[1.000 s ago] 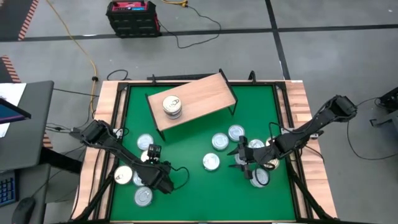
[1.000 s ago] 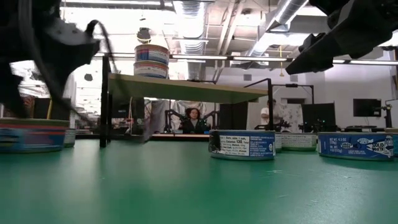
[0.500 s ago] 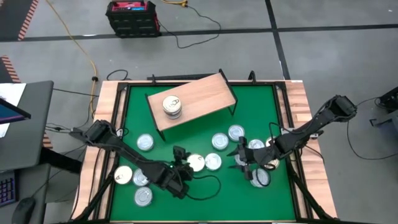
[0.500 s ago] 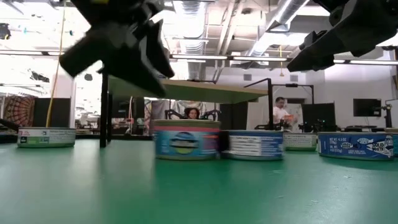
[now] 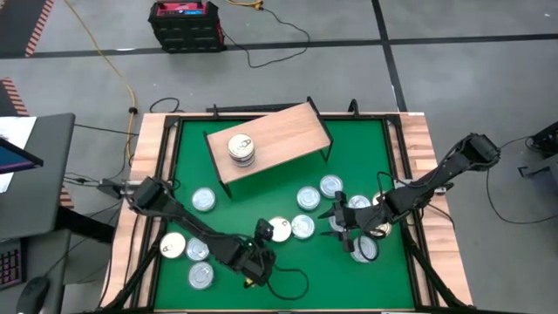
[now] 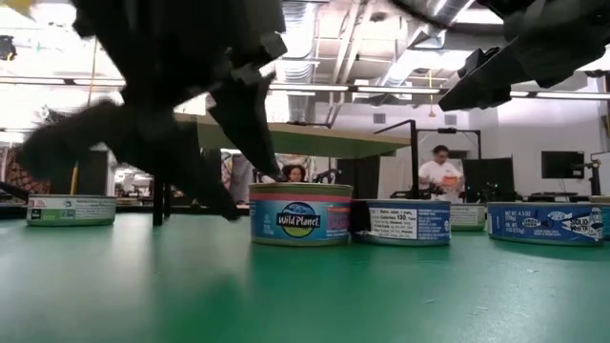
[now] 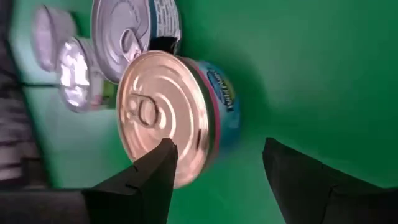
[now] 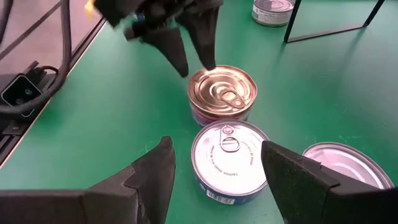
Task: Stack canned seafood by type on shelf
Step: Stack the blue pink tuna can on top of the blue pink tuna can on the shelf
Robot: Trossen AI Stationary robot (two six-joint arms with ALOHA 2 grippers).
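Standing beside the table, I saw the left gripper (image 5: 264, 242) low over the green table (image 5: 366, 139), its jaws spread, with a gold-lidded tin (image 5: 280, 229) just beyond the fingertips and apart from them. That tin sat touching a silver-lidded tin (image 5: 302, 227) beside it. The right gripper (image 5: 336, 221) hung further to the right, jaws also spread and holding nothing, with more tins lying around it.

The shelf (image 5: 270, 139) stood at the far side of the table, carrying a short stack of tins (image 5: 241, 148) near its left end.

The left wrist view gave the gold lid (image 7: 163, 113) up close, its teal and pink side label showing between the two dark fingers (image 7: 142, 183), which did not touch it. The low view let the label on that tin (image 6: 300, 214) be read, "Wild Planet", and showed a person (image 6: 442, 177) in the room behind. The right wrist view looked down on both tins together, the gold one (image 8: 222, 93) beyond the silver one (image 8: 231, 158), with the other arm's fingers (image 8: 186, 37) just past them
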